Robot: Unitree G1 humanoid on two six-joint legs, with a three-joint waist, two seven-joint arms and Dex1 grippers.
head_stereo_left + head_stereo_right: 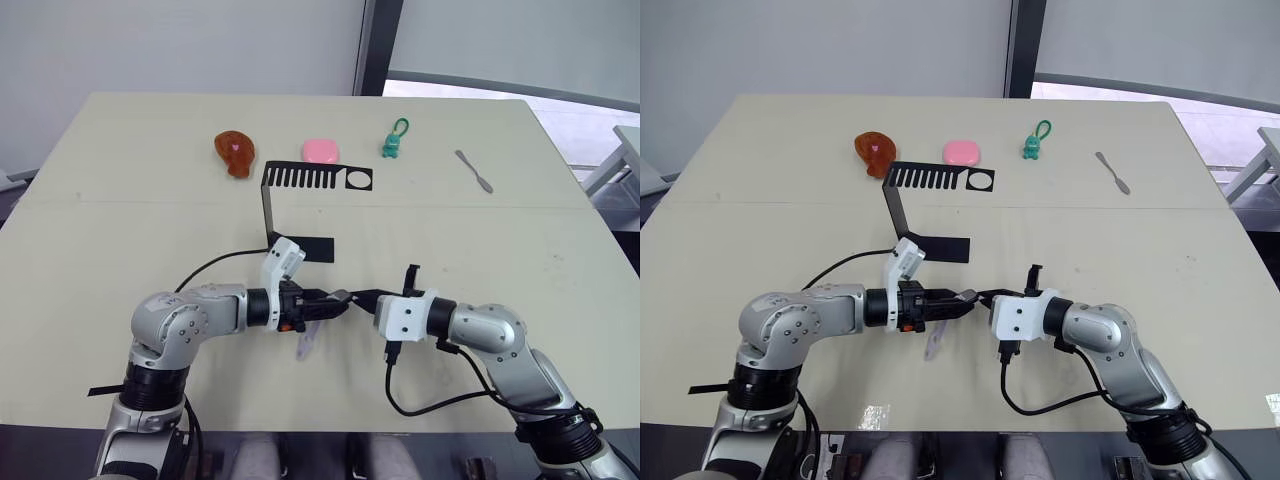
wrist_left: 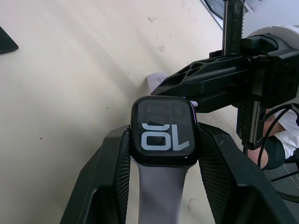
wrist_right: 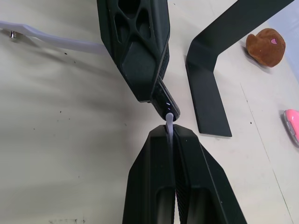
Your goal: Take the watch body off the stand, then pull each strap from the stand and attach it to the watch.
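Note:
My left gripper (image 1: 333,299) is shut on the watch body (image 2: 163,137), a square black case whose lit screen faces the left wrist camera. One pale lavender strap (image 2: 161,191) is joined to the case and hangs down to the table (image 1: 306,342). My right gripper (image 3: 170,133) is shut on the second strap (image 3: 169,122). Only its tip shows between the fingers, and that tip touches the free edge of the watch body. The two grippers meet tip to tip in front of the black stand (image 1: 270,205), whose slotted top bar (image 1: 315,178) holds nothing.
Along the far side of the beige table (image 1: 120,230) lie a brown plush toy (image 1: 235,152), a pink object (image 1: 320,150), a green keychain figure (image 1: 394,143) and a grey spatula (image 1: 474,170). The stand's flat base (image 1: 318,247) lies just behind the grippers.

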